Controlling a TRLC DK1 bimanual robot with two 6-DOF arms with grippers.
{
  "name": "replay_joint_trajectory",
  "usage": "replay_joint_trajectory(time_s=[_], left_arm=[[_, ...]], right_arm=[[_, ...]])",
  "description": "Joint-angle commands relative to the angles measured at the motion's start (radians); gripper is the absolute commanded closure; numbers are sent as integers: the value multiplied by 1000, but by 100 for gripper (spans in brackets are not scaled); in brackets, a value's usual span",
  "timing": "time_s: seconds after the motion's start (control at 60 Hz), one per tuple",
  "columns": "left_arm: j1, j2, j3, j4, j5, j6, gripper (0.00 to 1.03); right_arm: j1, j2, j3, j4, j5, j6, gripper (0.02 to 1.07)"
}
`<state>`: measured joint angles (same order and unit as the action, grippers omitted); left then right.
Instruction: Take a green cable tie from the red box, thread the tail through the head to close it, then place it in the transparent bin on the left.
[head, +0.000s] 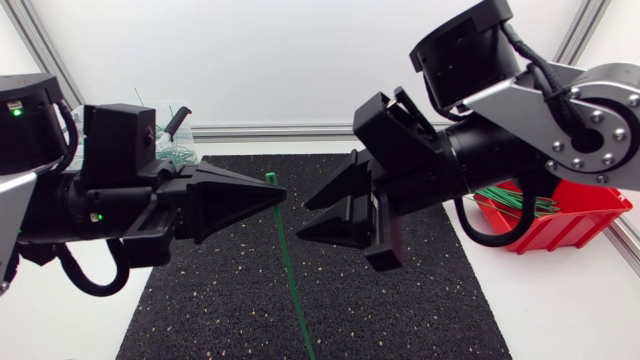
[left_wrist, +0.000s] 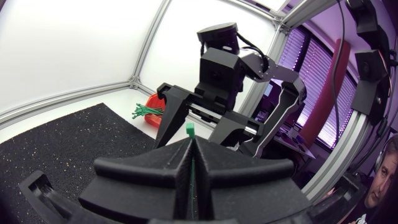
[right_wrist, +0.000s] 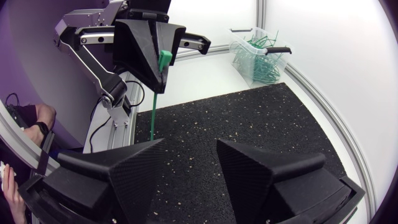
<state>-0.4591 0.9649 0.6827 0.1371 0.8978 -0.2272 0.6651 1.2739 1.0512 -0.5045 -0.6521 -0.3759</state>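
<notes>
Half open, the right gripper (right_wrist: 189, 149) faces the left gripper (head: 275, 196), which pinches the green cable tie (head: 287, 262) just under its head, so I think the right one should catch the hanging tail low and bend it up slowly.

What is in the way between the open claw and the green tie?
Nothing that shows. The open right gripper faces the green cable tie, pinched in the left gripper, with only air between them.
</notes>
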Motion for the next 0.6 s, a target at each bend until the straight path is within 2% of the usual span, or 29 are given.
replay_joint_trajectory(time_s=[0.0,0.05,0.167,0.317,0.417,0.583], left_arm=[[11,12,11,-1,43,45,100],[10,12,8,-2,44,66,100],[8,20,11,-2,50,95,100],[7,40,28,-2,62,101,100],[7,64,44,-2,64,101,100],[0,95,84,-16,64,77,100]], right_arm=[[-5,21,24,-17,-26,-32,46],[-1,27,27,-19,-58,-38,50],[7,27,26,-20,-107,-46,50],[27,22,26,-20,-109,-46,50],[30,25,30,-14,-118,-46,62],[28,25,43,-6,-119,-31,71]])
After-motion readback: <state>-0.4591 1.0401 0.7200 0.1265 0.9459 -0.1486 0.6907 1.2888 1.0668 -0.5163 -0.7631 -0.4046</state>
